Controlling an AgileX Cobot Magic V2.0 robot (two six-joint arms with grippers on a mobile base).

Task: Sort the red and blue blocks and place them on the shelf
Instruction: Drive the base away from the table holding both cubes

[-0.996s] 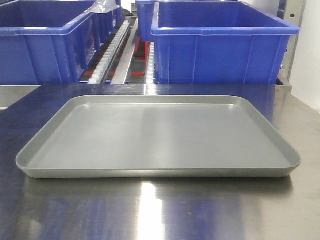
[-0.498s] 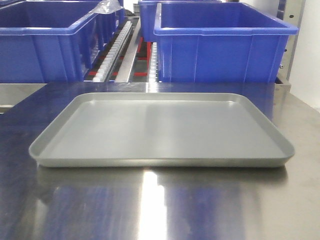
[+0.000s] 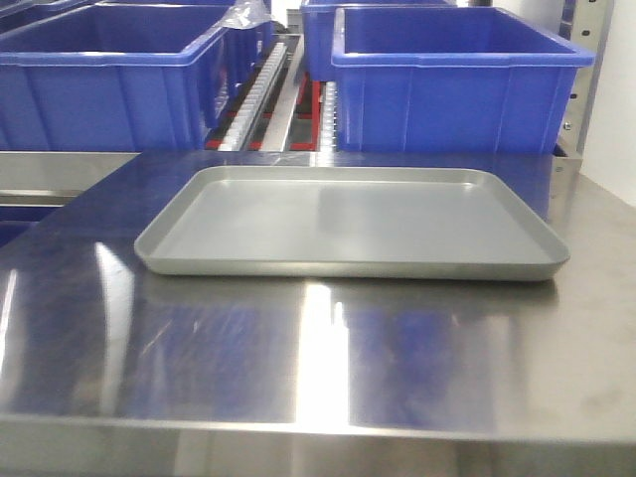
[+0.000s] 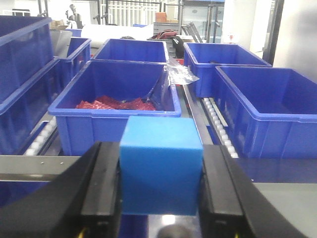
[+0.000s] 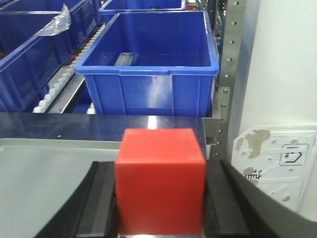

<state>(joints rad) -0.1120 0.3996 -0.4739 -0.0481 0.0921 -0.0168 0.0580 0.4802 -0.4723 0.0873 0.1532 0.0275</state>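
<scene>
In the left wrist view my left gripper (image 4: 159,173) is shut on the blue block (image 4: 161,171), its black fingers (image 4: 101,183) pressed to both sides. In the right wrist view my right gripper (image 5: 159,191) is shut on the red block (image 5: 159,181), held in front of the grey tray (image 5: 34,168). In the front view the grey tray (image 3: 248,260) lies empty on the steel table (image 3: 318,368). Neither gripper nor block shows in the front view.
Large blue plastic bins (image 3: 452,84) stand on a roller shelf behind the table, another bin (image 3: 109,84) at the left. One bin holds red packets (image 4: 114,103). A metal upright (image 5: 229,64) and a white wall (image 5: 282,64) are at the right.
The front view has drawn back and shifted left: the tray and bins look smaller and farther, and the table's front edge now shows.
</scene>
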